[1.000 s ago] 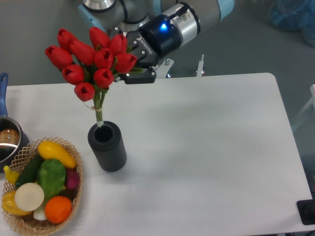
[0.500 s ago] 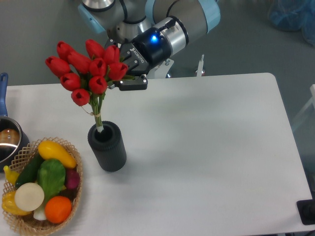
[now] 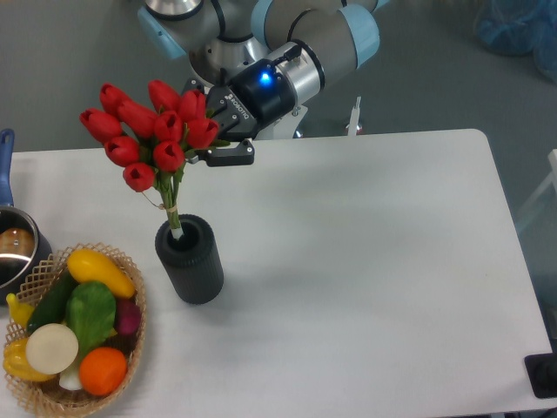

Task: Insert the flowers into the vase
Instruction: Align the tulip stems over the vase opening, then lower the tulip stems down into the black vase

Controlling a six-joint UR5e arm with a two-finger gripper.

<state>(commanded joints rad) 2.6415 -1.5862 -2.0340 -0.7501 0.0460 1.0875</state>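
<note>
The arm reaches in from the upper edge of the view, its wrist angled down and to the left, a blue light lit on the wrist housing. The hand (image 3: pixel 211 146) sits at the right side of the flowers (image 3: pixel 150 133), its dark fingers closed on the bunch just below the buds. One finger (image 3: pixel 228 157) projects horizontally under the rightmost bud; the other is largely hidden behind the blooms.

The flowers stand nearly upright, heads leaning slightly left, above the vase (image 3: pixel 190 259). The stem ends enter the round mouth of the vase at its rear left edge; the greater length of stem remains exposed above the rim. The vase stands upright on the white tabletop (image 3: pixel 365 261), just to the right of the wicker basket (image 3: pixel 130 348) of produce. A metal pot (image 3: pixel 16 248) with a blue handle is partly in view at the left edge.

Against the frame one second earlier: the wrist and hand have shifted left and downward, the bunch has lowered with them, and the stems sit slightly deeper in the mouth. The vase, basket and pot have not moved.
</note>
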